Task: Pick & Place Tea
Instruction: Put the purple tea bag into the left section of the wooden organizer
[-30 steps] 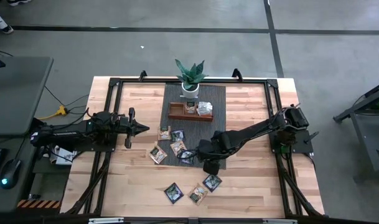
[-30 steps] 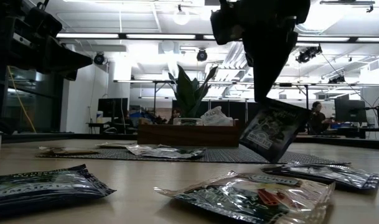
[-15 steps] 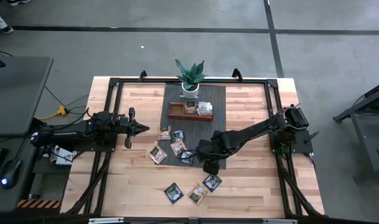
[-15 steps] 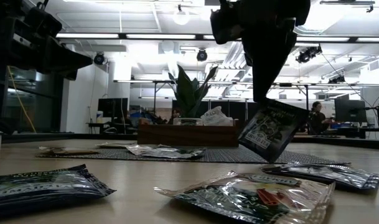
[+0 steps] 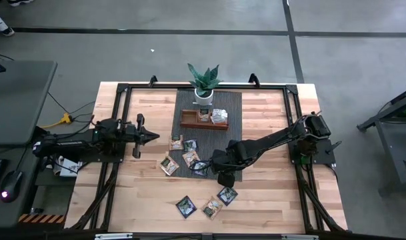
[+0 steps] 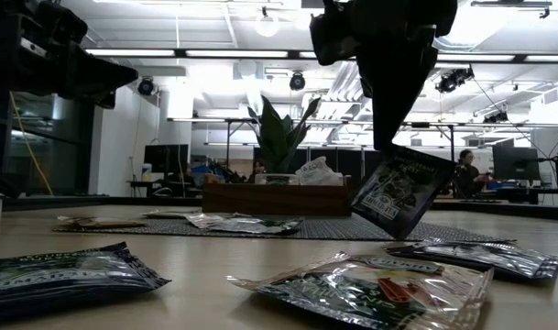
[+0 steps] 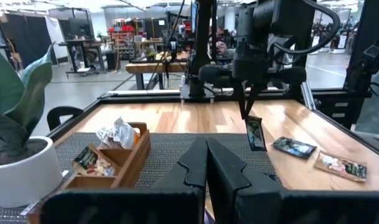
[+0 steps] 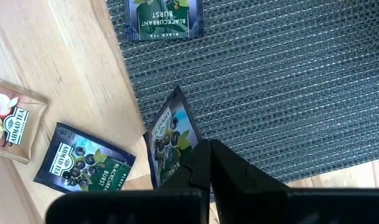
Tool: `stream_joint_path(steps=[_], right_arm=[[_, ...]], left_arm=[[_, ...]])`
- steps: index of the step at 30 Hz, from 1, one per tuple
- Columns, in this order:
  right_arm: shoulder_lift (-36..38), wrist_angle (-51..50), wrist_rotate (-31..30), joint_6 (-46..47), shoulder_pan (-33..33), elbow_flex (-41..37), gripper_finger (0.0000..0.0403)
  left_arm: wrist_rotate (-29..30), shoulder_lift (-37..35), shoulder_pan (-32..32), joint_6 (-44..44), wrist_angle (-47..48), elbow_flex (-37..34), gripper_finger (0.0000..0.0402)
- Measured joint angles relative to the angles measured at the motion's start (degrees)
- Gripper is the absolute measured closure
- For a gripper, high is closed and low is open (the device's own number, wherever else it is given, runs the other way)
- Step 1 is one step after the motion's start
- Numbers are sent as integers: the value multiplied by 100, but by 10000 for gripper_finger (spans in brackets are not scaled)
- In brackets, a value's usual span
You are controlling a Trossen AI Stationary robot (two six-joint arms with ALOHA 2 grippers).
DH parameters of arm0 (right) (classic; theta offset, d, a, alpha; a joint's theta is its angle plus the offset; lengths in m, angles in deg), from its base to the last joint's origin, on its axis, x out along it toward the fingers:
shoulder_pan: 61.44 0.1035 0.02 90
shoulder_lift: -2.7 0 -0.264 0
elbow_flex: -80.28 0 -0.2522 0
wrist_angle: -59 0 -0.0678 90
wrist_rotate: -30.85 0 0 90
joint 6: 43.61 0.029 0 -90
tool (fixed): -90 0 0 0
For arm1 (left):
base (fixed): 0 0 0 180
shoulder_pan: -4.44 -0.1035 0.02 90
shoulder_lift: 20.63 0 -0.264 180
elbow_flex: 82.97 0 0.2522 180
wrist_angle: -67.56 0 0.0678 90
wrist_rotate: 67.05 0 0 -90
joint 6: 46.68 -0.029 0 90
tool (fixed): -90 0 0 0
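tea sachet (image 8: 170,142) pinched in right pincer (image 8: 208,163)

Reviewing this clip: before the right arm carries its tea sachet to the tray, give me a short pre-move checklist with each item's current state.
1. Right gripper shut on the dark sachet: ok.
2. Sachet lifted off the mat, hanging tilted: ok.
3. Only one sachet pinched: ok, from the right wrist view.
4. Wooden tray has free room: ok, its left compartment looks empty.
5. Left gripper shut, parked left of the mat, off the path: ok.
6. Potted plant behind the tray clear of the drop: cannot tell.
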Motion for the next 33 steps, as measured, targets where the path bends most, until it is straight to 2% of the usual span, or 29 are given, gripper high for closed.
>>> stream_joint_path(steps=[8, 11, 20, 22, 24, 30, 33], right_arm=[[2, 0, 4, 0, 0, 0, 403], [2, -2, 4, 1, 0, 0, 403], [2, -2, 15, 2, 0, 0, 403], [2, -2, 17, 2, 0, 0, 403], [2, -2, 17, 2, 0, 0, 403], [4, 0, 1, -3, 1, 0, 403], [7, 0, -6, -23, -2, 0, 403]], left_arm=[[-68, -2, 2, -7, -69, 0, 401], [164, -2, 2, 109, -95, 0, 401], [208, -2, 0, 386, 100, 0, 395], [208, 36, 2, 444, 263, 0, 374], [207, 120, 2, 514, 394, 0, 337], [183, 564, 2, 1027, 172, 0, 187], [83, 912, 2, 1163, 8, 2, 131]])
